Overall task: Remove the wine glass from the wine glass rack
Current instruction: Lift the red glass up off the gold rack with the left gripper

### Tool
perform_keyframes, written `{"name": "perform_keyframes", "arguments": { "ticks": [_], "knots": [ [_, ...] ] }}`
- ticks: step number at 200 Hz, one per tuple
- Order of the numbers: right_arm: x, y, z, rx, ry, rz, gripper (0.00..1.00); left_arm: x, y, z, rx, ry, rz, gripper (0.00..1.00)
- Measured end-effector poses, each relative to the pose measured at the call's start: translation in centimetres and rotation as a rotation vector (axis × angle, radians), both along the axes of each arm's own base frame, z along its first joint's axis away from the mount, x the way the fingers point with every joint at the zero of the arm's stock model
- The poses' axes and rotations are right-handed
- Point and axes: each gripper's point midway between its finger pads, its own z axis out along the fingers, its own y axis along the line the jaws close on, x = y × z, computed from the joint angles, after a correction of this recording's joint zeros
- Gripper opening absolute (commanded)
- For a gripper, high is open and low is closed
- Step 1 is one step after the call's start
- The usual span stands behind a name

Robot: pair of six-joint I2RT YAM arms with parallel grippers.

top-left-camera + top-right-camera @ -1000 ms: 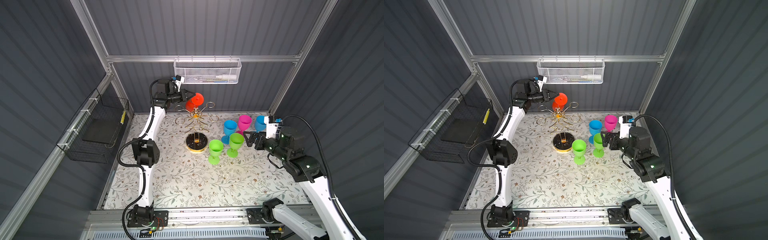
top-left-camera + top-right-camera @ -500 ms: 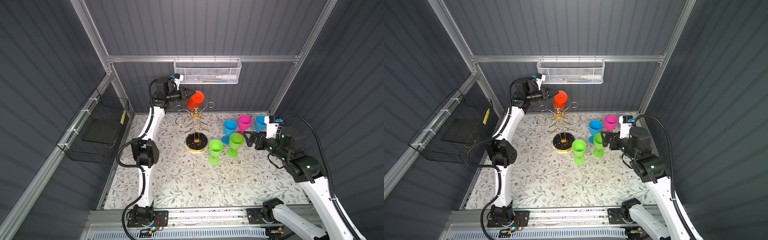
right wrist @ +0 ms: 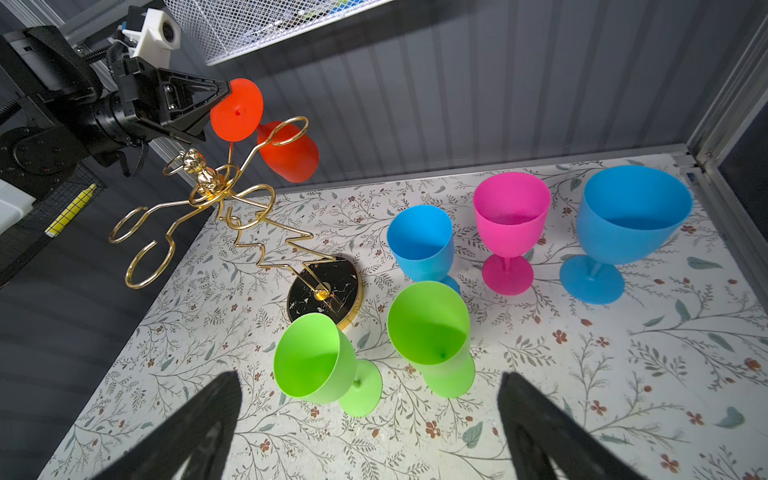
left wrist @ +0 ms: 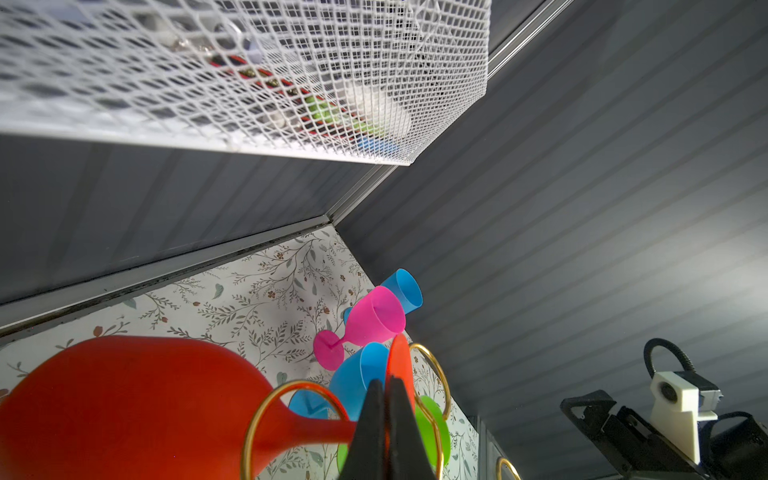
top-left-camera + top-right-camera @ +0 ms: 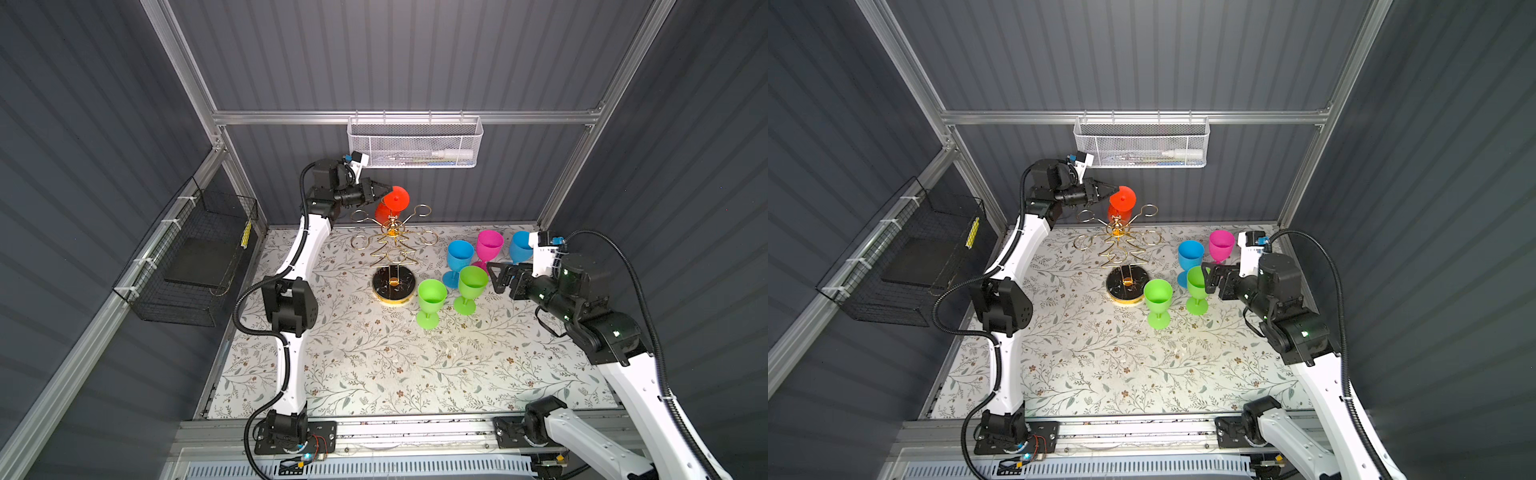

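arms differ: left gripper, stretched high, seemingly pinches wine glass foot; right gripper also high, wide apart.

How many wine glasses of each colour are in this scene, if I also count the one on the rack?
red glass: 1
blue glasses: 2
pink glass: 1
green glasses: 2
Total: 6
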Motion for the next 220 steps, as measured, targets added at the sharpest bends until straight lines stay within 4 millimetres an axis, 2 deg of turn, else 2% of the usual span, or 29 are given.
{"name": "perform_keyframes", "arguments": {
  "ticks": [72, 104, 143, 220],
  "knots": [
    [-0.4, -0.2, 0.3, 0.002, -0.015, -0.006, 0.98, -0.8, -1.5, 0.1, -0.002, -0.003, -0.028, 0.0],
    [-0.4, -0.3, 0.3, 0.001, -0.016, -0.007, 0.98, -0.9, -1.5, 0.5, -0.002, -0.003, -0.026, 0.0],
    [-0.3, -0.2, 0.5, 0.004, -0.023, -0.007, 0.98, -1.2, -1.3, 2.2, -0.01, -0.03, -0.022, 0.0],
    [-0.8, -0.4, 1.2, 0.007, -0.05, -0.007, 0.98, -1.0, -0.6, 2.1, -0.003, 0.004, -0.006, 0.0]
  ]
}}
